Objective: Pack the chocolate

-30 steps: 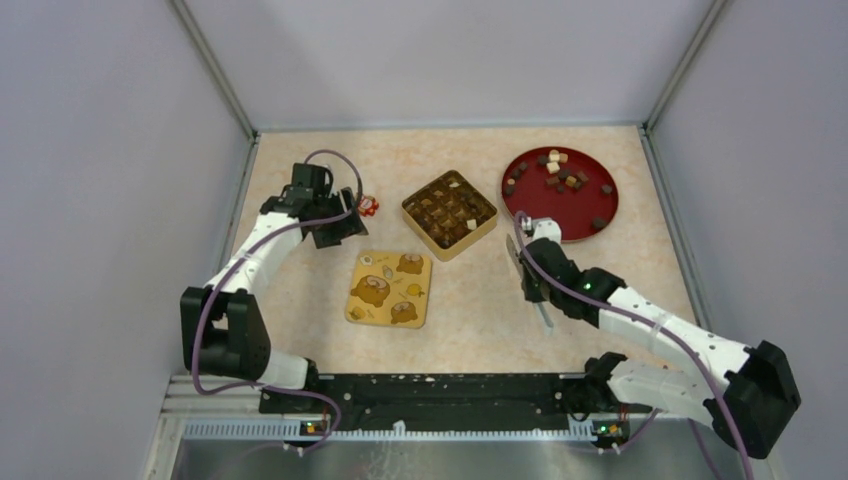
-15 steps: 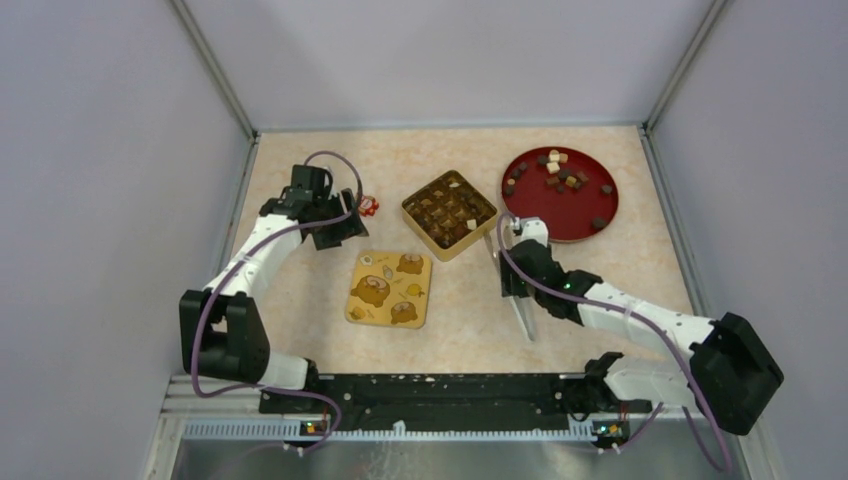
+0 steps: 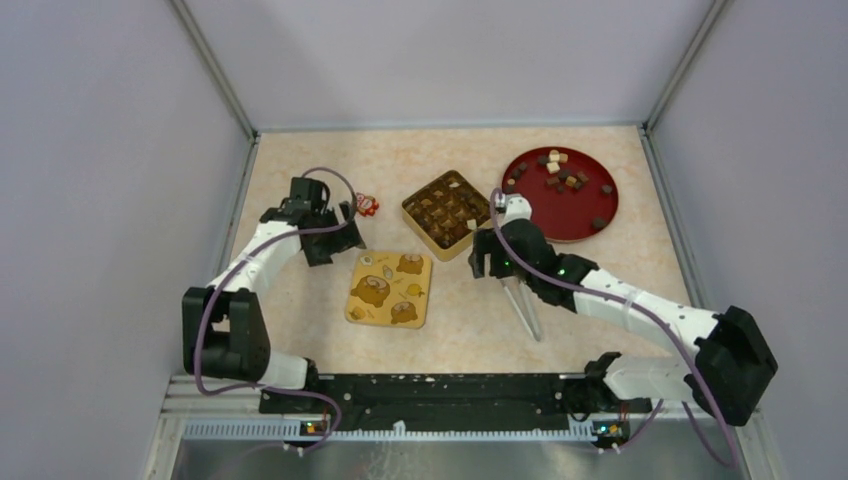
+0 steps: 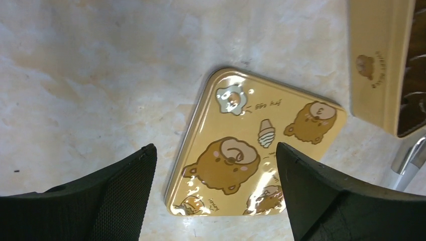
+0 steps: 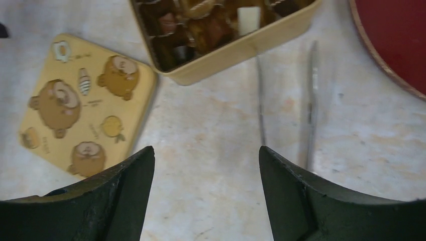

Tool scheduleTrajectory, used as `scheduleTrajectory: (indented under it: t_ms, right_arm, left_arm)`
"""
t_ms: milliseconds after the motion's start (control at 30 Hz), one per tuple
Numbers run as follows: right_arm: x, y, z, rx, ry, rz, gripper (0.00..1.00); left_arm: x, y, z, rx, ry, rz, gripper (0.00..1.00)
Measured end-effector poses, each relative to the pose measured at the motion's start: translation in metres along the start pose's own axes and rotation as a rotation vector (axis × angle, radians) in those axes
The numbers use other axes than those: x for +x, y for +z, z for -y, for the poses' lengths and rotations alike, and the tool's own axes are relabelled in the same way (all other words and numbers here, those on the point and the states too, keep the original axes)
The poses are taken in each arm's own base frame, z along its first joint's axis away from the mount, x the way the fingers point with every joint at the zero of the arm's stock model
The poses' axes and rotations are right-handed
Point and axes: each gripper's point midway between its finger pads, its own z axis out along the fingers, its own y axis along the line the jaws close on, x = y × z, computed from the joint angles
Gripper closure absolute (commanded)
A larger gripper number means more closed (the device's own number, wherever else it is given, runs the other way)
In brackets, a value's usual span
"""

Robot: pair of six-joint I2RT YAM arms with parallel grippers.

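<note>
Chocolate pieces (image 3: 565, 180) lie loose on the red plate (image 3: 585, 222). More chocolate (image 5: 201, 30) fills the compartments of the open yellow box (image 3: 449, 244), along with a cream piece. The box's square lid (image 3: 390, 288) with bear pictures lies flat in front of it. My left gripper (image 3: 338, 243) is open just left of the lid. In the left wrist view the lid (image 4: 251, 150) shows between the wide-apart fingers of the left gripper (image 4: 216, 148). My right gripper (image 5: 206, 150) is open and empty over bare table, near the box's front corner.
Metal tweezers (image 3: 523, 305) lie on the table right of the lid, beside the right arm, with tips (image 5: 309, 100) pointing toward the box. A small red-and-white sweet (image 3: 369, 207) sits left of the box. Grey walls enclose the table on three sides.
The right gripper opened and let go of the tweezers, which now lie on the table, then moved left toward the box. The left gripper came down toward the lid and opened wider.
</note>
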Motion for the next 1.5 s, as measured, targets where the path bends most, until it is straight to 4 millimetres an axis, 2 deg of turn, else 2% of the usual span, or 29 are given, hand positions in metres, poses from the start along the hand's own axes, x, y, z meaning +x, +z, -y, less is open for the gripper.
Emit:
scheduleTrajectory:
  t_ms: [100, 200, 333, 433, 700, 1000, 1100, 1300, 1367, 1500]
  right_arm:
    - [0.001, 0.004, -0.034, -0.102, 0.041, -0.001, 0.26]
    - [0.017, 0.013, -0.067, -0.184, 0.09, -0.042, 0.26]
    - [0.037, 0.028, -0.088, -0.222, 0.149, -0.084, 0.25]
    - [0.046, 0.034, -0.088, -0.22, 0.203, -0.091, 0.25]
    - [0.057, 0.049, -0.095, -0.242, 0.318, -0.086, 0.25]
    - [0.081, 0.073, -0.093, -0.173, 0.448, -0.135, 0.26]
    - [0.078, 0.078, -0.097, -0.184, 0.485, -0.121, 0.26]
    - [0.074, 0.08, -0.094, -0.184, 0.532, -0.096, 0.26]
    - [0.073, 0.081, -0.093, -0.188, 0.545, -0.091, 0.26]
    - [0.072, 0.082, -0.094, -0.201, 0.567, -0.083, 0.26]
  left_arm:
    - [0.018, 0.009, -0.016, -0.031, -0.046, -0.044, 0.07]
    - [0.038, 0.02, -0.027, -0.035, -0.075, -0.082, 0.07]
    - [0.065, 0.032, -0.036, -0.025, -0.099, -0.132, 0.05]
    - [0.072, 0.036, -0.032, 0.002, -0.109, -0.171, 0.05]
    - [0.066, 0.045, -0.002, 0.161, -0.133, -0.207, 0.05]
    - [0.09, 0.037, 0.028, 0.378, -0.183, -0.328, 0.06]
    - [0.099, 0.033, 0.035, 0.439, -0.203, -0.372, 0.06]
    - [0.105, 0.028, 0.035, 0.47, -0.221, -0.398, 0.08]
    - [0.109, 0.026, 0.034, 0.466, -0.223, -0.403, 0.11]
    - [0.115, 0.017, 0.033, 0.465, -0.226, -0.408, 0.25]
